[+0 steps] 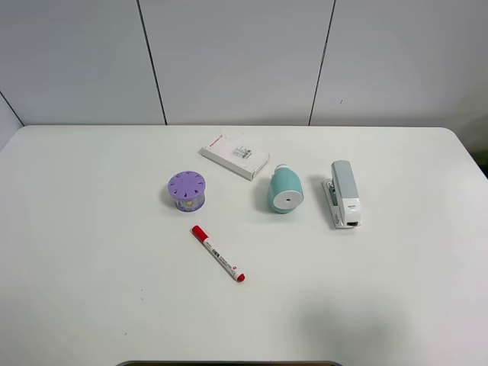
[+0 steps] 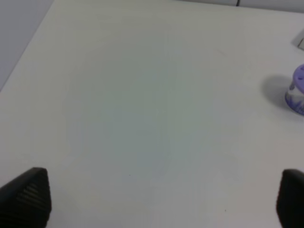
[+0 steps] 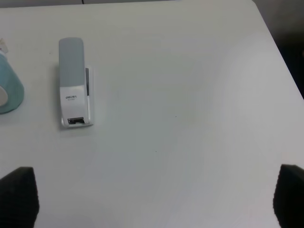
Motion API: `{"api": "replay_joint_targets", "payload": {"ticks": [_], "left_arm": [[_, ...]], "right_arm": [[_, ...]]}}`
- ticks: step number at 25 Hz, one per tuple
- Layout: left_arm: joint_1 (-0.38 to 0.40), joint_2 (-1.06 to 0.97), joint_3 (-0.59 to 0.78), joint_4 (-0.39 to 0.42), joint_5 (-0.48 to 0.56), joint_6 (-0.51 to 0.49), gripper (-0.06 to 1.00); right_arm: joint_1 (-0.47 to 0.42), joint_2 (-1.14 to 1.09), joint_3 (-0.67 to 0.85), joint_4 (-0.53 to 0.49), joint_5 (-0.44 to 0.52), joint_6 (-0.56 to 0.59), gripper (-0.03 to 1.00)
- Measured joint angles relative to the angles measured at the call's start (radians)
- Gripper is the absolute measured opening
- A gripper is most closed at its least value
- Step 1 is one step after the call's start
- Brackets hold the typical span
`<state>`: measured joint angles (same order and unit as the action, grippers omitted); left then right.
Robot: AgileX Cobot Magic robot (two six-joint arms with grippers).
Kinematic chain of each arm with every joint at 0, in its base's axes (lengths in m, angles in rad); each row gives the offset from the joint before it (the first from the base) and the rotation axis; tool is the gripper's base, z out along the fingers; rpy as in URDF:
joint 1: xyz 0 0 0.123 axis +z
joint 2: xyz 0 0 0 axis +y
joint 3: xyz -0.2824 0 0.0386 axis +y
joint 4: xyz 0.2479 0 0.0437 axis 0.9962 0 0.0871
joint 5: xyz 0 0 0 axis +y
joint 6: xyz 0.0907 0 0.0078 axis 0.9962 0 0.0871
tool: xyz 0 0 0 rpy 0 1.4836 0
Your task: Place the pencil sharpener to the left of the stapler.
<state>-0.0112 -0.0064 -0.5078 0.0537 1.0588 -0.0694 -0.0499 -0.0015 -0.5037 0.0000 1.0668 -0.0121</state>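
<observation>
The mint-teal pencil sharpener (image 1: pixel 285 191) lies on its side on the white table, its white round face toward the front; the right wrist view catches its edge (image 3: pixel 9 92). The pale grey-and-white stapler (image 1: pixel 344 193) lies just to its right, a small gap between them, and shows in full in the right wrist view (image 3: pixel 73 83). Neither arm appears in the high view. My left gripper (image 2: pixel 161 199) is open over bare table, its dark fingertips (image 2: pixel 26 194) far apart. My right gripper (image 3: pixel 152 199) is open too, holding nothing, short of the stapler.
A purple round holed container (image 1: pixel 187 190) stands left of the sharpener, also seen in the left wrist view (image 2: pixel 297 90). A flat white box (image 1: pixel 235 155) lies behind them. A red-capped marker (image 1: pixel 218 254) lies in front. The table's right edge (image 3: pixel 280 52) is near.
</observation>
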Motion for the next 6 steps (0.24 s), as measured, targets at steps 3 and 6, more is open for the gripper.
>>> {"api": "replay_joint_targets", "payload": {"ticks": [3,6], "left_arm": [[0.000,0.000,0.000,0.000,0.000,0.000,0.95],[0.000,0.000,0.000,0.000,0.000,0.000,0.95]], "right_arm": [[0.000,0.000,0.000,0.000,0.000,0.000,0.99],[0.000,0.000,0.000,0.000,0.000,0.000,0.99]]}}
